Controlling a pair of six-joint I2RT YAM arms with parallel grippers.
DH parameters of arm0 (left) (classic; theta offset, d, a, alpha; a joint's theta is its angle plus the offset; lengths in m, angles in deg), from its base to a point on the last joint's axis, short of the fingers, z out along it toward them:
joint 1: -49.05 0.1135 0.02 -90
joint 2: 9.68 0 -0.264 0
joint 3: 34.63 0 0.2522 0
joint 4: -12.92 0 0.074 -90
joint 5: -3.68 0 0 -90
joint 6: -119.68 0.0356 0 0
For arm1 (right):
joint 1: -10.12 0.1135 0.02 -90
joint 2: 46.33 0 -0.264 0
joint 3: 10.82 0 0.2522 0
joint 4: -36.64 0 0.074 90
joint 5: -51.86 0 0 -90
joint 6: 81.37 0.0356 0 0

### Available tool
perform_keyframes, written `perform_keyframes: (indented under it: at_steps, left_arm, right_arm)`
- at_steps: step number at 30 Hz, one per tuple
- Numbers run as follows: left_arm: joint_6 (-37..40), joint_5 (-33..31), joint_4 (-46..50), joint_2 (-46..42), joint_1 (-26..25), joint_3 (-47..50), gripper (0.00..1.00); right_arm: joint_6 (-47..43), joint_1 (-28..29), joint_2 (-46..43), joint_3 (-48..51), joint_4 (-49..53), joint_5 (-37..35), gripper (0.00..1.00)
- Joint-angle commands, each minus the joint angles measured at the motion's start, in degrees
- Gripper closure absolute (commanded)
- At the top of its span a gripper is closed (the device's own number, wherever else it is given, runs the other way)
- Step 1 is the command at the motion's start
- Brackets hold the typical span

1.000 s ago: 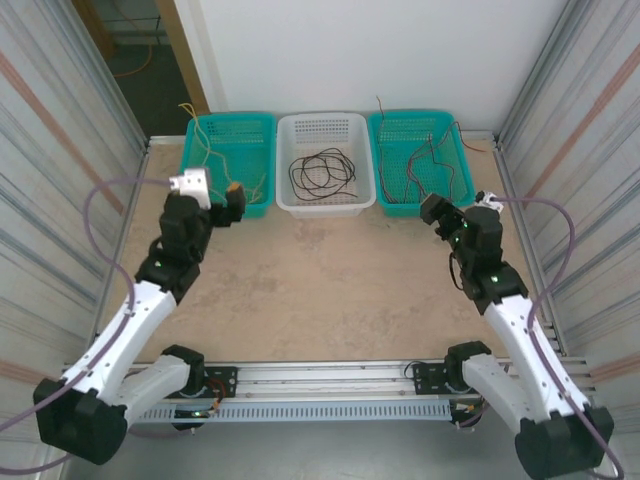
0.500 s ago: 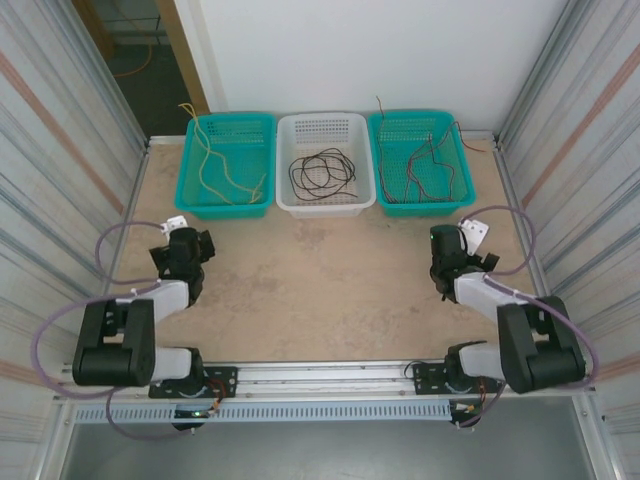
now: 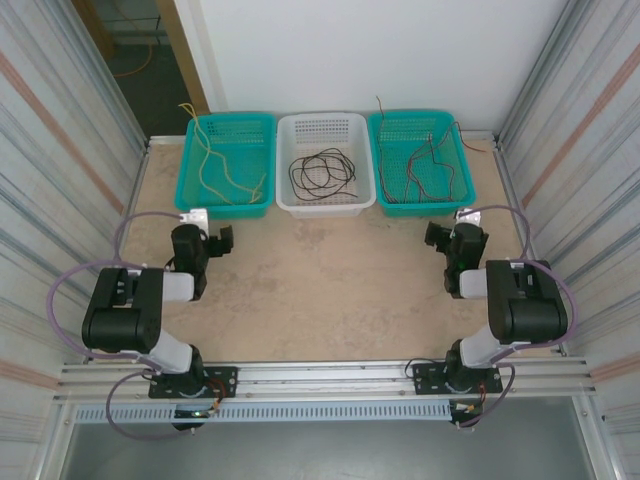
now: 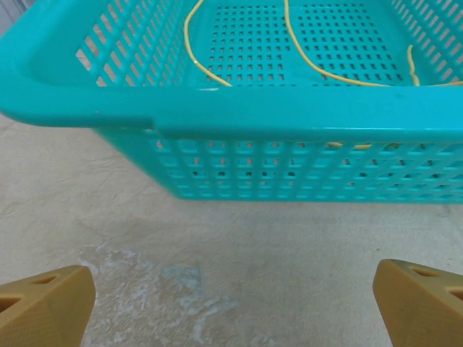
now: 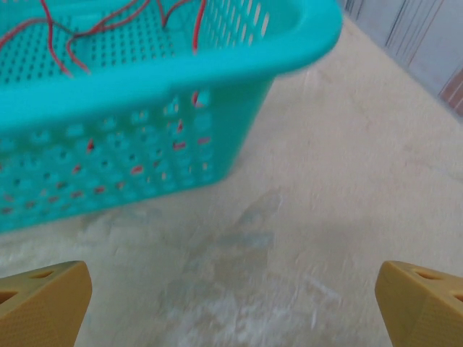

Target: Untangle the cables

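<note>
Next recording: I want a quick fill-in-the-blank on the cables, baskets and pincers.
1. The yellow cables lie in the teal basket on the ____.
2. The black cables lie in the middle basket, coloured ____.
3. The left pincer and right pincer both stand ____, holding nothing.
Missing words: left; white; open.

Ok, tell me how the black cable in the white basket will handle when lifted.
Probably floppy: the black cable lies in loose overlapping loops in the white basket. Likely light, being so thin. Its loops may snag and rise together.
</note>
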Motion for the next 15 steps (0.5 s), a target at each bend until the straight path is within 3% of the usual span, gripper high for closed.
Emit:
perform_keyframes:
  at_steps: [1, 4, 8, 15]
  left_arm:
    - [2.17, 0.31, -2.46, -0.71, -0.39, -0.51, 0.01]
    - [3.66, -2.94, -4.65, -0.38, -2.64, 0.31, 0.01]
    - [3.02, 0.22, -2.46, -0.73, -1.19, -0.41, 0.01]
    - [3.09, 0.37, -2.37, -0.58, -1.14, -0.59, 0.01]
  right_arm:
    - [0.33, 0.05, -0.21, -1.16, -0.07, 3.53, 0.01]
    - [0.13, 0.18, -0.34, -0.74, -0.71, 3.64, 0.01]
    - [-0.22, 0.56, -0.31, -0.82, -0.79, 3.15, 0.01]
    - [-0.13, 0.4, -0.16, -1.01, -0.44, 3.42, 0.01]
